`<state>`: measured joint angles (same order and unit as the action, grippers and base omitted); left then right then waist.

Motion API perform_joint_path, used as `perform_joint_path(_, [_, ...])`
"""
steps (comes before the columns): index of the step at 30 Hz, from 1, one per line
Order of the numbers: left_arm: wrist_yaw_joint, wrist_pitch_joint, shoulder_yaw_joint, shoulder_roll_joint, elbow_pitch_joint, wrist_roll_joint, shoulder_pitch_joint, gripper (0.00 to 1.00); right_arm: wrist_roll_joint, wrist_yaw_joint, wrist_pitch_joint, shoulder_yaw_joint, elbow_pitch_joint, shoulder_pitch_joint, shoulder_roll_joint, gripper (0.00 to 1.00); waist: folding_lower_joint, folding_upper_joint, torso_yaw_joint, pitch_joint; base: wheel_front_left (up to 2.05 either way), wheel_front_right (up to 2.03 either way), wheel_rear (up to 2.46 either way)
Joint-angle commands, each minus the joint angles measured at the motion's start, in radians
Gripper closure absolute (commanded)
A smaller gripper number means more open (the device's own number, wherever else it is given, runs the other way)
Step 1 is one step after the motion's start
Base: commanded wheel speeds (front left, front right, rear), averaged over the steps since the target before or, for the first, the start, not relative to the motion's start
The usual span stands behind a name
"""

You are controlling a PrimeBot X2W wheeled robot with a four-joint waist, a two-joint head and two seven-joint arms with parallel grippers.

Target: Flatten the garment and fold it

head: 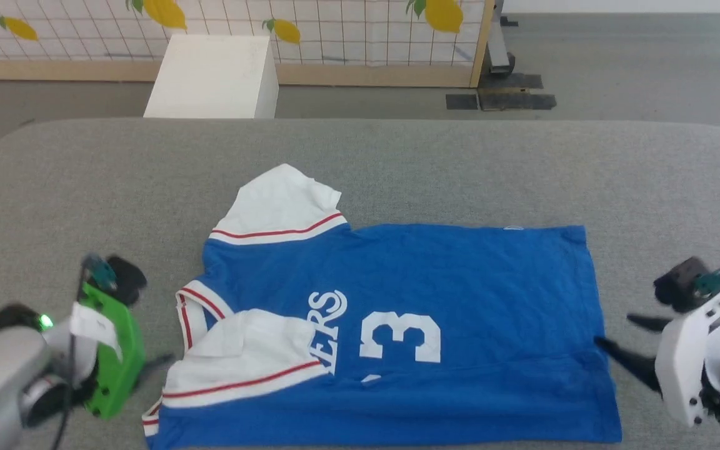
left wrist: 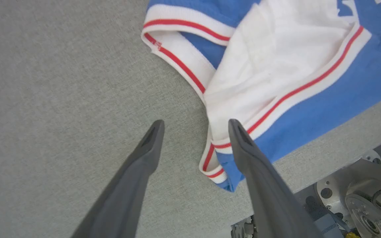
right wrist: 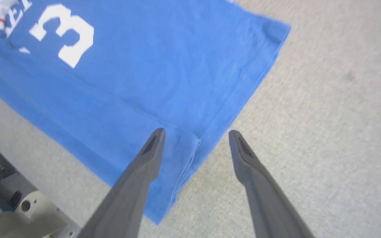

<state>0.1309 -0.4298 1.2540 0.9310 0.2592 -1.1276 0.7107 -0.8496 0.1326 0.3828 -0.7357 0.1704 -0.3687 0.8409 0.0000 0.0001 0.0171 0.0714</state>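
Observation:
The garment (head: 435, 300) lies flat on the grey table (head: 397, 162), collar to the left and hem to the right. Its far white sleeve sticks out; the near sleeve is folded onto the front, over part of the lettering. My left gripper (head: 154, 369) hovers just off the collar end, open. In the left wrist view, the left gripper (left wrist: 195, 122) has its fingers either side of the sleeve's striped edge, the garment (left wrist: 276, 66) just beyond. My right gripper (head: 613, 330) is open at the hem. In the right wrist view, the right gripper (right wrist: 195, 131) straddles the hem edge of the garment (right wrist: 144, 82).
A white box (head: 216, 75) stands on the floor behind the table, before a gridded panel (head: 335, 31) with lemon prints. The table's near edge runs close along the garment, with the robot's base (left wrist: 359, 198) below it. Bare grey surface lies left, right and beyond.

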Motion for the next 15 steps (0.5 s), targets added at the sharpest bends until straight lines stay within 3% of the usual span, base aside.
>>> perform_joint_path(1, [-0.003, 0.001, -0.021, 0.019, -0.012, 0.015, 0.044, 0.0, 0.025, -0.002, -0.042, 0.036, -0.012, 0.014, -0.011, 0.0, 0.0, -0.0001, -0.01, -0.013, 0.0, 0.0, 0.0])
perform_joint_path(7, [-0.049, 0.073, -0.093, 0.019, -0.007, 0.1, 0.177, 0.0, 0.155, -0.002, -0.224, 0.261, -0.038, 0.062, -0.133, 0.0, 0.0, -0.0001, -0.041, 0.004, 0.0, 0.0, 0.0])
perform_joint_path(15, [-0.088, 0.138, -0.125, -0.066, 0.113, 0.212, 0.32, 0.0, 0.389, -0.002, -0.37, 0.55, -0.16, 0.133, -0.361, 0.0, 0.0, -0.0001, -0.117, 0.092, 0.0, 0.0, 0.0])
